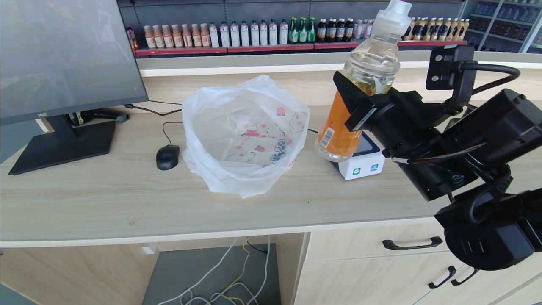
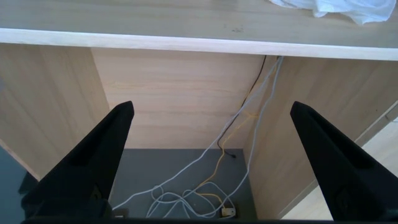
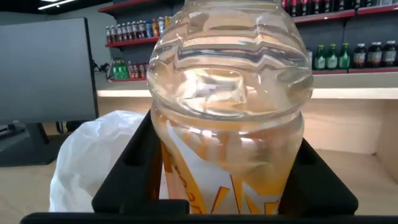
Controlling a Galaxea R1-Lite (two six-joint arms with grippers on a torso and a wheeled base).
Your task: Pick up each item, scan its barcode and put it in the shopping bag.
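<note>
My right gripper [image 1: 360,101] is shut on a clear drink bottle [image 1: 360,84] with an orange label and a white cap. It holds the bottle nearly upright, tilted slightly, with its base just over the small white scanner box [image 1: 360,163] on the counter. From the right wrist camera the bottle [image 3: 230,112] bulges between the black fingers [image 3: 134,168]. A white plastic shopping bag [image 1: 245,131] stands open to the left of the bottle. My left gripper [image 2: 211,162] hangs open in front of the counter edge, facing the cable recess.
A monitor [image 1: 63,55] on a black stand occupies the counter's left, with a black mouse [image 1: 167,156] beside the bag. Drawers with black handles [image 1: 413,245] sit under the counter at right. Loose cables [image 2: 205,193] lie in the recess. Shelves of bottles [image 1: 271,31] line the back wall.
</note>
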